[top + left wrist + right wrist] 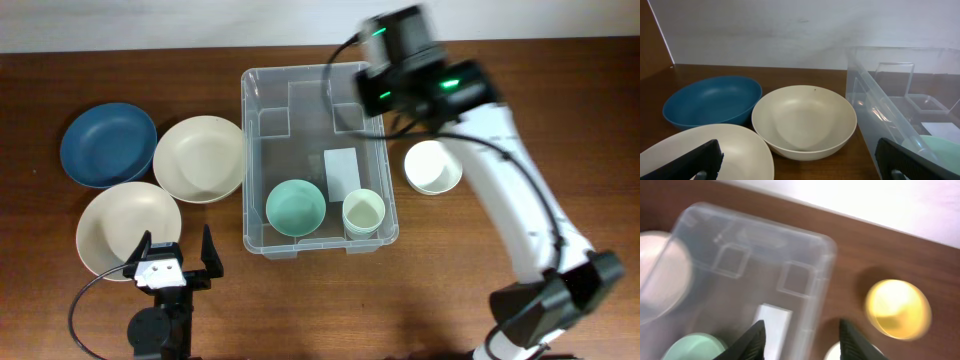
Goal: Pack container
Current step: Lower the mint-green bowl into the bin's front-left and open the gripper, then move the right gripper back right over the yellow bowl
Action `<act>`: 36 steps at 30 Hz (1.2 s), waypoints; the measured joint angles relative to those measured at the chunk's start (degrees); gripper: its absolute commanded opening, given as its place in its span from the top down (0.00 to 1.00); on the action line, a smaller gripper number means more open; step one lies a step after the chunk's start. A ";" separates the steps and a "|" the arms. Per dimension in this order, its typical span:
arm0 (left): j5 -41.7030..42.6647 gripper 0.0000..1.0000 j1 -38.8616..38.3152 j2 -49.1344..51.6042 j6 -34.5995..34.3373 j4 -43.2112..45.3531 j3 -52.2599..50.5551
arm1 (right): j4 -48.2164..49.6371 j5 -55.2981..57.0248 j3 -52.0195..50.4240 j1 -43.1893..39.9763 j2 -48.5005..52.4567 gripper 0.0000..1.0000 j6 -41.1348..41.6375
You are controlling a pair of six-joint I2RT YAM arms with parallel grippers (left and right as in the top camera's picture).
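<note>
The large clear plastic rectangular bin (pixel 300 140) sat at the table's centre, mouth up. In the overhead view its long axis ran twelve to six o'clock. A mint-green round bowl (pixel 296 207) and a pale green cup (pixel 363 212) stood side by side at its six-o'clock end, probably to leave the twelve-o'clock end free. The right gripper (pixel 801 330) hung over the bin's one-o'clock corner, jaws apart and empty. A blurred yellow cup (pixel 897 309) outside the bin looked its likeliest pick. The left gripper (pixel 176 245) sat at the bin's seven o'clock, spread and holding nothing, beside a cream round bowl (pixel 115 232).
</note>
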 measured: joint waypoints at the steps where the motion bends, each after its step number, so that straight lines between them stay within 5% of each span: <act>1: 0.00 0.00 0.00 0.00 0.00 0.00 0.00 | -0.48 0.02 0.31 -1.49 -0.35 0.51 0.11; 8: 0.00 0.00 0.00 0.00 0.00 0.00 0.00 | -5.51 0.02 0.52 -15.89 -0.79 0.36 1.55; 10: 0.00 0.00 0.00 0.00 0.00 0.00 0.00 | -5.97 -0.09 0.52 -19.47 -0.72 0.25 1.79; 12: 0.00 0.00 0.00 0.00 0.00 0.00 0.00 | -6.10 -1.03 0.52 -22.36 -0.35 0.01 1.92; 26: 0.00 0.00 0.00 0.00 0.00 0.00 0.00 | 1.07 -8.07 0.52 -26.77 16.70 0.00 1.88; 36: 0.00 0.00 0.00 0.00 0.00 0.00 0.00 | 10.08 -8.20 0.52 -26.77 24.70 0.11 1.86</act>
